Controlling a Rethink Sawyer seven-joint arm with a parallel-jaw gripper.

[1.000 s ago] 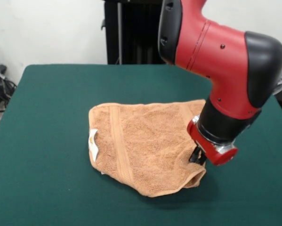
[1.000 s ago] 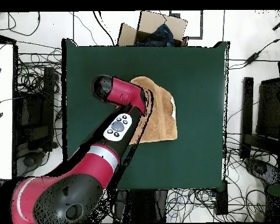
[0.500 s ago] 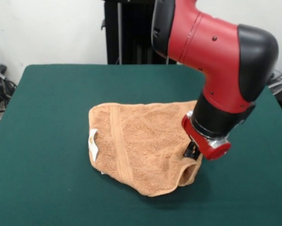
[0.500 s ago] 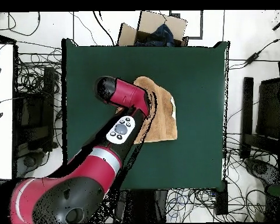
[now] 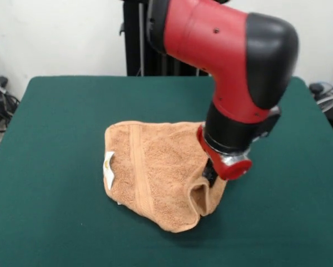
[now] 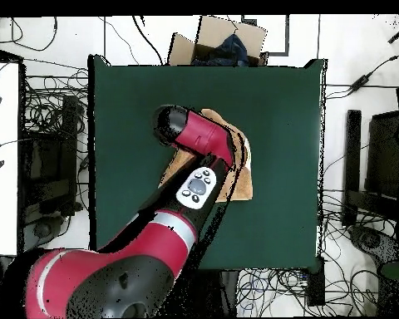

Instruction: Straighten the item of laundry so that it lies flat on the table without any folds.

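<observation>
The item of laundry (image 5: 149, 167), a tan-orange towel, lies crumpled in the middle of the green table (image 5: 55, 111). Its white label (image 5: 109, 167) hangs at the left edge. My gripper (image 5: 210, 173) is low at the towel's right edge, shut on that edge, which stands up in a raised loop folded back over the rest. From overhead, the red arm covers most of the towel (image 6: 243, 170) and hides the gripper; only the towel's right side and a strip on its left show on the table (image 6: 278, 100).
Bare green cloth surrounds the towel on all sides. Off the table, a cardboard box (image 6: 219, 40) with dark contents sits past one edge. Cables and black equipment (image 6: 46, 149) lie on the floor around the table.
The gripper has moved left across the front view, dragging the towel's right edge with it. That edge now curls up and over, and the towel is narrower.
</observation>
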